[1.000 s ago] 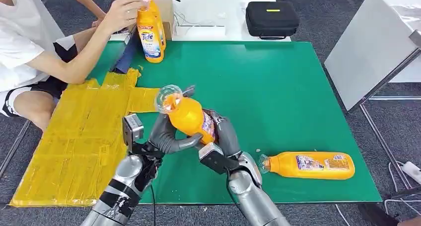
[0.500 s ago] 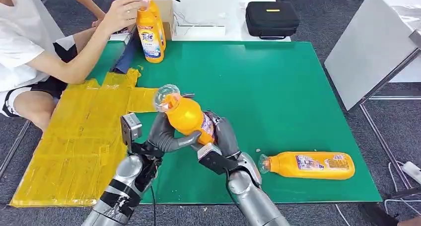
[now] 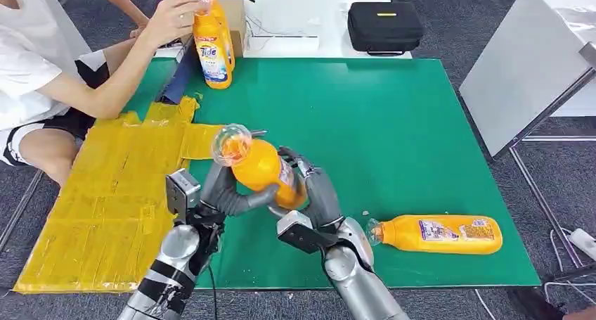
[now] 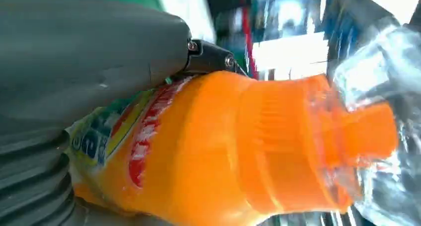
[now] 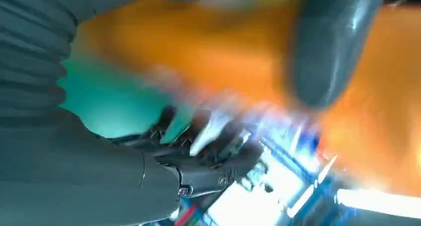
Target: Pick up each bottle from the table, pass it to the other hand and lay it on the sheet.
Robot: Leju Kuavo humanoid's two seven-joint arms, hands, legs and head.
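Note:
An orange detergent bottle (image 3: 261, 167) with a clear cap hangs tilted above the green mat (image 3: 379, 123), cap toward the yellow sheet (image 3: 105, 193). My left hand (image 3: 228, 193) grips it from the sheet side, thumb wrapped under its body. My right hand (image 3: 320, 193) has opened at its other side, fingers against the label. The left wrist view shows the bottle (image 4: 223, 151) close up in that hand. In the blurred right wrist view the bottle (image 5: 198, 42) lies against my right hand's dark fingers (image 5: 213, 161). A second orange bottle (image 3: 436, 233) lies on its side at the mat's near right.
A person at the far left holds upright orange bottles (image 3: 213, 42) at the mat's back corner, arm over the sheet's far end. A black case (image 3: 385, 26) sits on the white table behind. A white panel (image 3: 527, 67) leans at the right.
The held bottle and both my hands have shifted a little left, toward the yellow sheet, and my left thumb has closed further round the bottle. The lying bottle has not moved.

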